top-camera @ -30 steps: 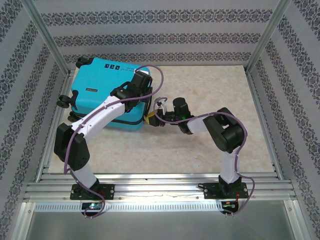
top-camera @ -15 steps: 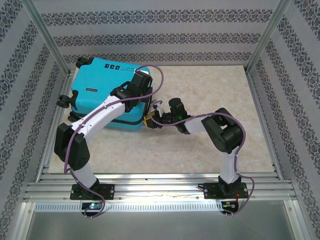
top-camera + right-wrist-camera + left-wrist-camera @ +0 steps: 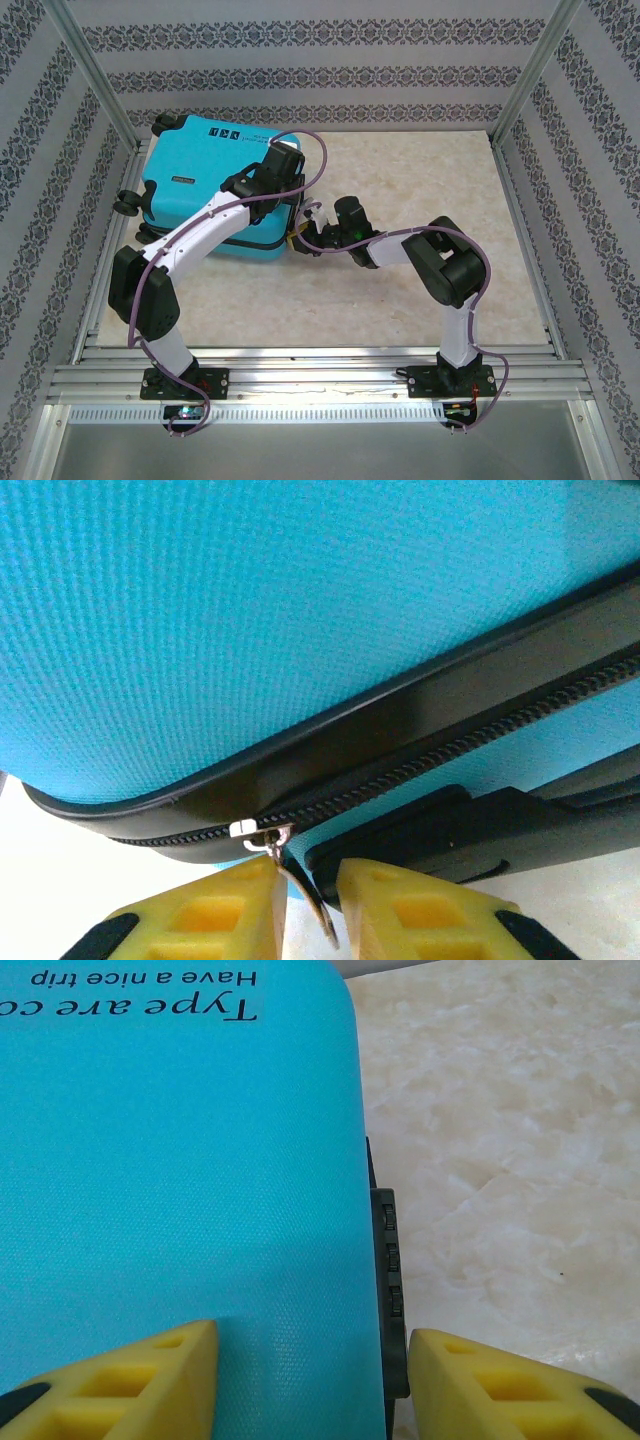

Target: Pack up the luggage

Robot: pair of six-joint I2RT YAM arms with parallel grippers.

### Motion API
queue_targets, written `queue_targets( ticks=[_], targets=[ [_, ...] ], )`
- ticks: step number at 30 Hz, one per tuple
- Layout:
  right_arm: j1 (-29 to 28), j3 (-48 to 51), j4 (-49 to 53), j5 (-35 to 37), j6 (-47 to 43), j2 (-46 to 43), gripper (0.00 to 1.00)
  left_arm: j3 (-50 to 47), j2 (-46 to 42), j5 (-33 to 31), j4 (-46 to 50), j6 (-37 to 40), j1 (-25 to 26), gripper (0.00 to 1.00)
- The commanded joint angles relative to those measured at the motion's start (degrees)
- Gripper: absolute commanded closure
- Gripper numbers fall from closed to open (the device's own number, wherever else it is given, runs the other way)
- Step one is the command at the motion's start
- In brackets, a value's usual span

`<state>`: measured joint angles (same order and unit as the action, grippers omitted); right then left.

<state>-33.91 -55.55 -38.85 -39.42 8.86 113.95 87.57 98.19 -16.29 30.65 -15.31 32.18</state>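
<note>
Lying flat at the far-left corner of the table [image 3: 420, 180]: turquoise luggage [image 3: 205, 170]. Left gripper [image 3: 312, 1380] spread wide, straddling its edge. Right gripper [image 3: 305, 910] narrowly parted around the zipper pull [image 3: 300, 890], a gap showing

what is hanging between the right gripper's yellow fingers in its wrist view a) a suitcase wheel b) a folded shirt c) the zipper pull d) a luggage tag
c, since the right wrist view shows the silver zipper pull dangling from the black zipper band of the suitcase, right between the fingers of the right gripper
</note>
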Motion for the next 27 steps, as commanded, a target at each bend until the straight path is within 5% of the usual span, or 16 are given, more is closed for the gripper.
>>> queue_targets(
  ticks=[1, 8, 18, 22, 27],
  targets=[
    [-2.03, -0.12, -3.68, 1.74, 1.27, -0.85, 0.76, -3.92, 4.82, 12.56, 9.73, -2.46, 2.01, 0.49],
    [-2.83, 0.02, -4.46, 2.02, 1.71, -1.82, 0.77, -3.96, 4.88, 12.91, 9.33, -2.51, 2.0, 0.49],
    [-3.08, 0.79, -4.17, 2.48, 4.06, -4.42, 1.0, -4.87, 4.38, 12.73, 9.0, -2.62, 2.01, 0.49],
    [-2.55, 0.32, -4.04, 3.52, 7.58, -4.79, 1.0, -5.6, 3.94, 12.31, 8.9, -2.63, 2.01, 0.49],
    [-2.56, -1.44, 0.35, 11.29, 11.49, -5.09, 1.0, -6.66, 3.52, 12.0, 8.45, -2.68, 2.01, 0.49]
  ],
)
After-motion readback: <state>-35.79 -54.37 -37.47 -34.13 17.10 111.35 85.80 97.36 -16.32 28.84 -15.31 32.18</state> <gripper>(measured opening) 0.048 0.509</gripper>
